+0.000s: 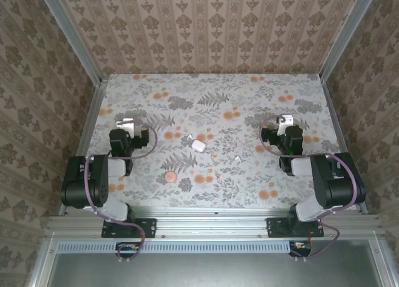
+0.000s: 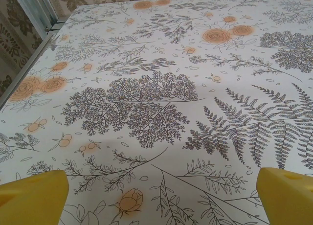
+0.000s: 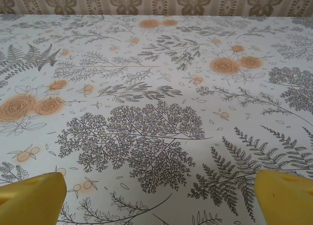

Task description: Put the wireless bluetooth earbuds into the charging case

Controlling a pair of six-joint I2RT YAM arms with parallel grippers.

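Nearest the arm bases lies a pink disc [image 1: 170, 176], no part of the job. Just beyond it, on the flowered surface [image 1: 249, 100], are tiny pale specks I take for the earbuds [image 1: 214, 156], too small to tell for sure. The white case [image 1: 198, 145] sits mid-surface between them, and I cannot tell whether its lid is up. Farther out, the left pincer [image 2: 159, 200] and right pincer [image 3: 159, 198] both hover spread wide, holding nothing, well apart from the case. The risks I see: broad fingers could flick such a small earbud away. The light case may skid unless one pincer steadies it.
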